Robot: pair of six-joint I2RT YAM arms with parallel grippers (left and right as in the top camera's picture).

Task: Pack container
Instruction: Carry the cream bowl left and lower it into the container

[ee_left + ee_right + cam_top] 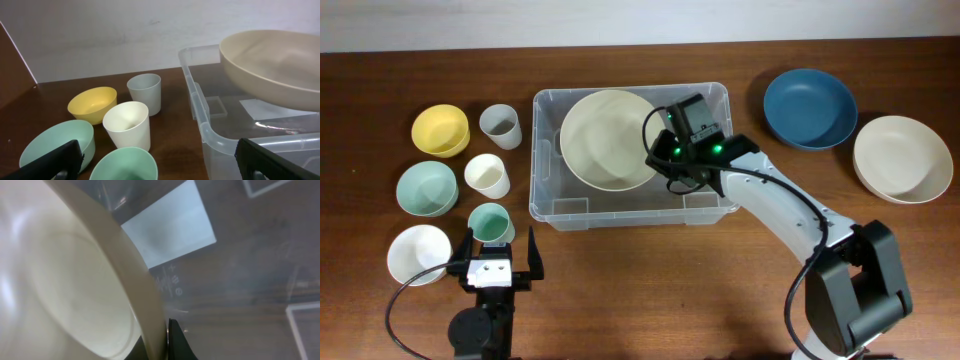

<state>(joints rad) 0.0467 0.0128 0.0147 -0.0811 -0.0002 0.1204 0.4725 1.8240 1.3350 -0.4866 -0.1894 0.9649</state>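
Note:
The clear plastic container [710, 205] stands mid-table, its white base label showing in the right wrist view [170, 225]. My right gripper [665, 160] is inside it, shut on the rim of a large cream bowl [605, 140], held tilted over the container's left half; the rim sits pinched between the fingers [162, 342]. The bowl and container [210, 135] also show in the left wrist view, the bowl [270, 65] off the base. My left gripper [500, 262] is open and empty at the front left, just in front of a green cup [490, 220].
Left of the container stand a yellow bowl [440, 130], grey cup [501, 125], green bowl [427, 187], cream cup [487, 175] and white bowl [418, 253]. At the right lie a blue bowl [809, 107] and a cream bowl [902, 158].

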